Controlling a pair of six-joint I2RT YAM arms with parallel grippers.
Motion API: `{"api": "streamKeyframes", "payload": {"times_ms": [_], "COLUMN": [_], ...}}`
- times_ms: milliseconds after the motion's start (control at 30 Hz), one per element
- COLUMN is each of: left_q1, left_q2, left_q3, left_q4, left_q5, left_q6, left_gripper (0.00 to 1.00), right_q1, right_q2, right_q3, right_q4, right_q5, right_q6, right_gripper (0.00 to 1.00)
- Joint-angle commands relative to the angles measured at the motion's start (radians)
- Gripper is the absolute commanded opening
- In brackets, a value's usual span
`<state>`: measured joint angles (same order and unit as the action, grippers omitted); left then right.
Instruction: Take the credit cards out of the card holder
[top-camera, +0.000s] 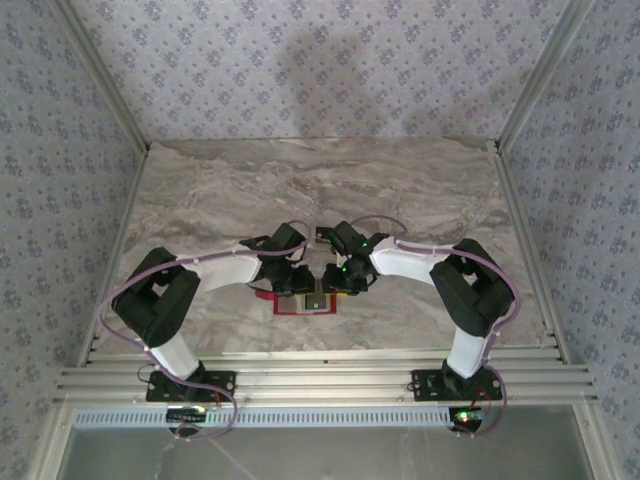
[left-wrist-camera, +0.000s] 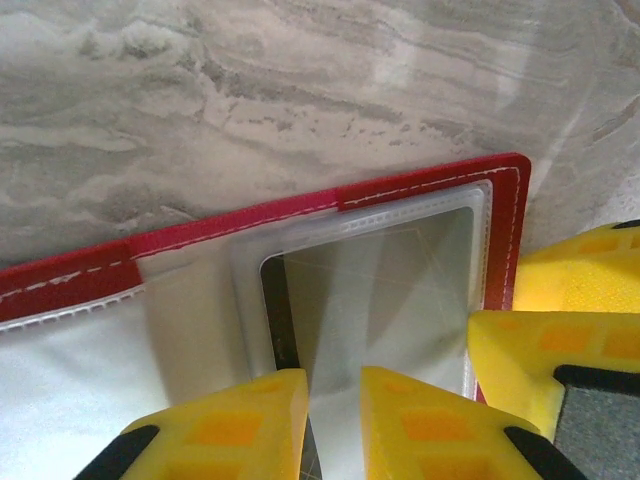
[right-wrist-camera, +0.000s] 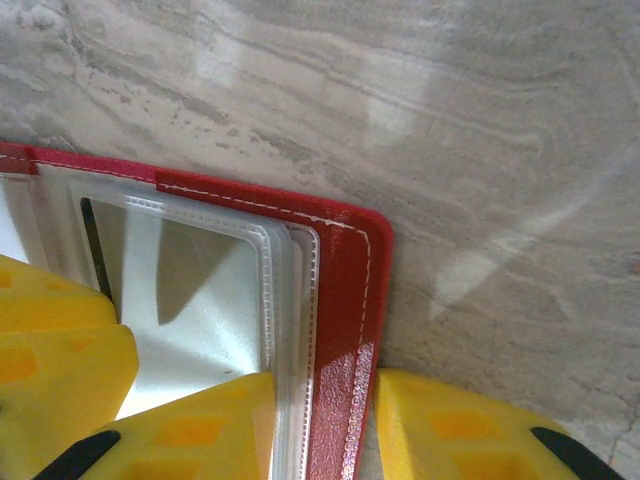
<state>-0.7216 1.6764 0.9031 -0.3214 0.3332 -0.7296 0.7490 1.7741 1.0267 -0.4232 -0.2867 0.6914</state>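
Converging on card holder (top-camera: 300, 314) | left pincer (left-wrist-camera: 335, 390) (slightly parted) | right pincer (right-wrist-camera: 325, 405) straddling edge

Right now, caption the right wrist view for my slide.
Right gripper straddles the edge of the red card holder, a card showing beneath clear sleeves.

Overhead camera sits high behind both arm bases, tilted down across the whole table (top-camera: 200, 200); each wrist camera peers past its own yellow fingers (left-wrist-camera: 230, 425), right up close; both wrist views share one stitched corner of the card holder (left-wrist-camera: 505, 230), table beyond.
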Motion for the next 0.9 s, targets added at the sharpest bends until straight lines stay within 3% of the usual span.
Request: {"api": "streamKeyframes", "payload": {"times_ms": [0, 267, 867], "left_q1": [0.002, 0.003, 0.036], "left_q2": [0.019, -0.016, -0.098], "left_q3": [0.016, 0.026, -0.017], "left_q4": [-0.042, -0.149, -0.063], "left_q5": [-0.016, -0.13, -0.049], "left_q6": [0.026, 0.063, 0.029], "left_gripper": [0.24, 0.25, 0.32], "right_q1": [0.012, 0.011, 0.01], "right_q2": [0.027, 0.024, 0.025], "right_q3": [0.007, 0.006, 0.012], "right_q4": [-0.037, -0.042, -0.049], "right_q5": [0.036, 0.039, 0.041], "right_q6": [-0.012, -0.013, -0.016], "right_gripper": [0.34, 0.39, 0.38]}}
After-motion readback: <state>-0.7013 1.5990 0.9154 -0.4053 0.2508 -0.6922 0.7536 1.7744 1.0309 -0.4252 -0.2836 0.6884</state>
